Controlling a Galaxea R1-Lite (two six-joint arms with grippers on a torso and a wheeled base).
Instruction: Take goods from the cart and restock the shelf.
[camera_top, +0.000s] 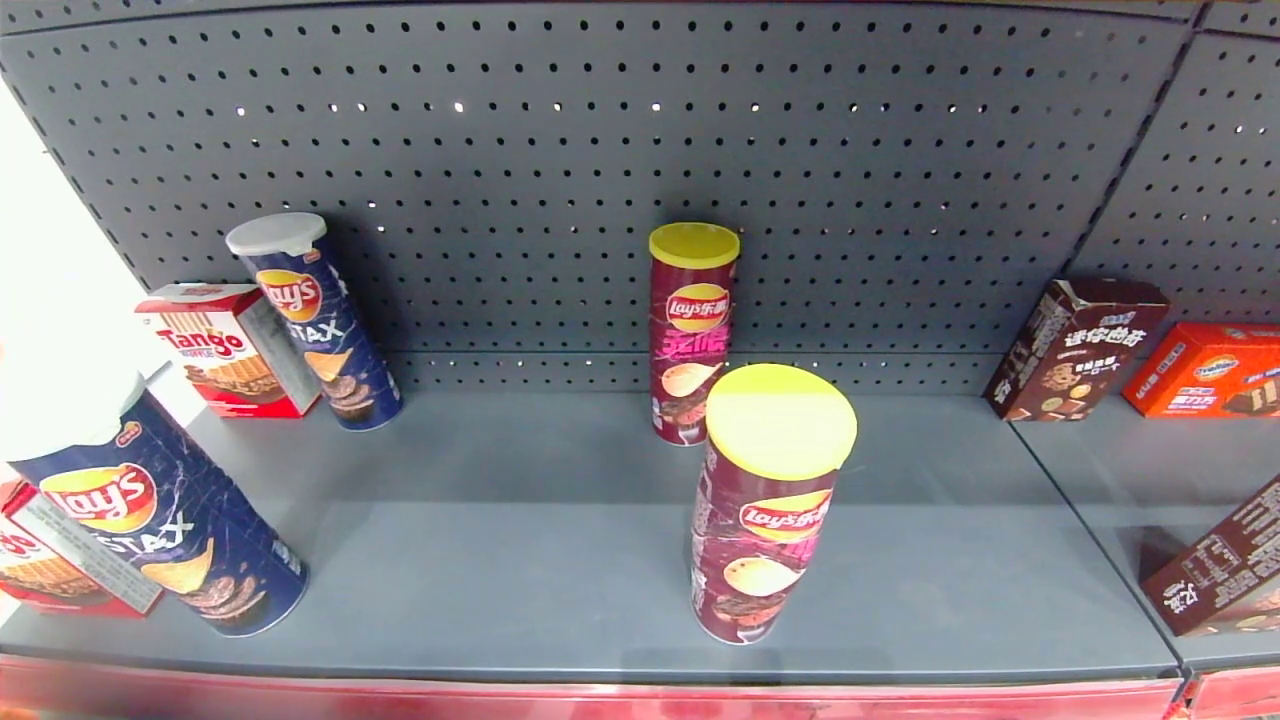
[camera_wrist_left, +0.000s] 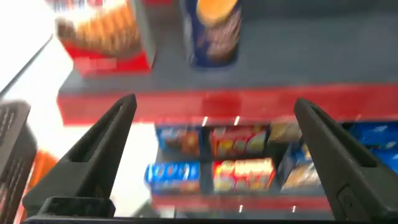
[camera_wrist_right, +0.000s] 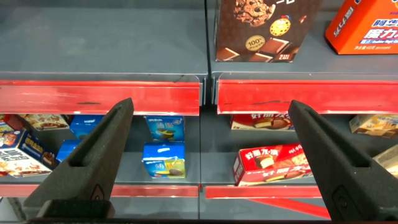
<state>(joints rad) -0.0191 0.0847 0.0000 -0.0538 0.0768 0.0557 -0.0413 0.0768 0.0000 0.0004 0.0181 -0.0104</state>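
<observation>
The shelf (camera_top: 520, 540) is shown as a grey board backed by a perforated panel (camera_top: 600, 150) and edged in front by a red price rail (camera_top: 600, 700). A front maroon can (camera_top: 765, 520) with a yellow lid is stood upright near the front edge, slightly right of the middle, and serves as the reference here.

- Just behind it and slightly to its left, a rear maroon can (camera_top: 690, 330) is stood upright close to the panel; the two are apart.
- Well to its left, a front blue can (camera_top: 150, 500) is stood near the front edge, just beside a front wafer box (camera_top: 50, 570).
- Behind and left of it, a rear blue can (camera_top: 315, 320) is placed beside a rear wafer box (camera_top: 225, 350).
- Behind and right of it, a brown cookie box (camera_top: 1075, 350) and an orange box (camera_top: 1205, 370) are seen; a second brown box (camera_top: 1220, 570) lies to its right at the front.

The left gripper (camera_wrist_left: 214, 102) is held below and in front of the red rail, on the blue-can side of the reference can, with its fingers spread wide and nothing between them. The right gripper (camera_wrist_right: 210, 104) is held likewise on the cookie-box side, fingers parted and empty. Beyond it, blue cartons (camera_wrist_right: 165, 158) and a red carton (camera_wrist_right: 270, 165) are seen on a lower shelf.
</observation>
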